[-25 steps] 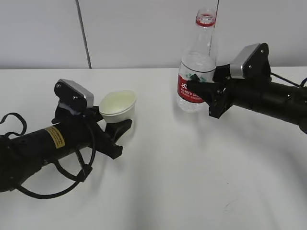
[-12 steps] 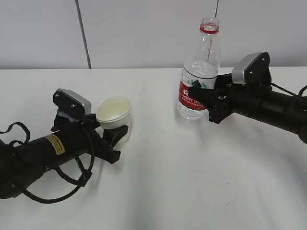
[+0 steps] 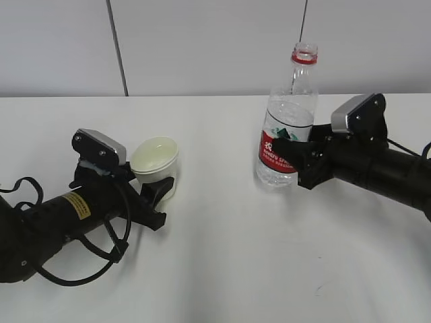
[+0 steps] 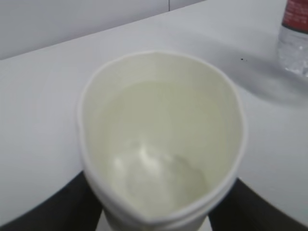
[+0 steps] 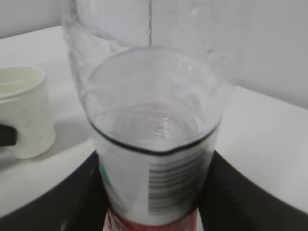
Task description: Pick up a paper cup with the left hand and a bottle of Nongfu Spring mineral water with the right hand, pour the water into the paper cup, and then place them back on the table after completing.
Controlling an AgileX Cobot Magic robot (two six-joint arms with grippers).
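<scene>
At the white table (image 3: 222, 269), both items sit clamped in the arms' grips. Left hand (image 3: 158, 195), the arm w/ the yellow sticker, has its two black fingers closed round the paper cup (image 3: 155, 165), one finger each side of the cup wall; cup is upright, mouth up, right at the tip of that gripper. From the left wrist cam the cup (image 4: 161, 139) fills the view, dark fingers at the bottom corners, and there's water (image 4: 159, 144) inside, pale and clear, though how full is hard to judge. Cup base looks down on the table, but can't be sure from this angle.

Right hand (image 3: 296, 158) grips the bottle (image 3: 288, 128) at the red label (image 3: 277, 153), fingers wrapped on both sides. Bottle upright, cap off, red ring at the neck, bottom still above the tabletop. Right wrist cam shows the bottle (image 5: 154, 139) between the dark fingers, water level partway up, and the cup (image 5: 21, 110) off to that gripper's left, well apart.
</scene>
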